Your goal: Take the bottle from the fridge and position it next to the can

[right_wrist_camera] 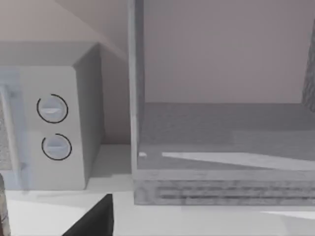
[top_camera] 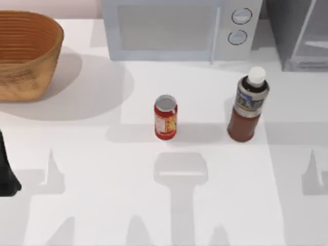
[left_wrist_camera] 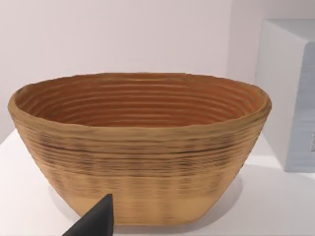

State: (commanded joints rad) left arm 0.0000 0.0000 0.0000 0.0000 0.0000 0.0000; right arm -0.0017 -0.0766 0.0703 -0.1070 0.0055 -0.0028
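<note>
The fridge (right_wrist_camera: 221, 147) ahead of my right arm stands empty because the bottle (top_camera: 248, 105) is already upright beside the can (top_camera: 165, 117), free of my jaws, whose opening I cannot tell.

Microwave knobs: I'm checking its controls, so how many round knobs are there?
2, both on the front of the white microwave at the table's back: the upper knob and the lower knob right beneath it. None look hidden.
</note>
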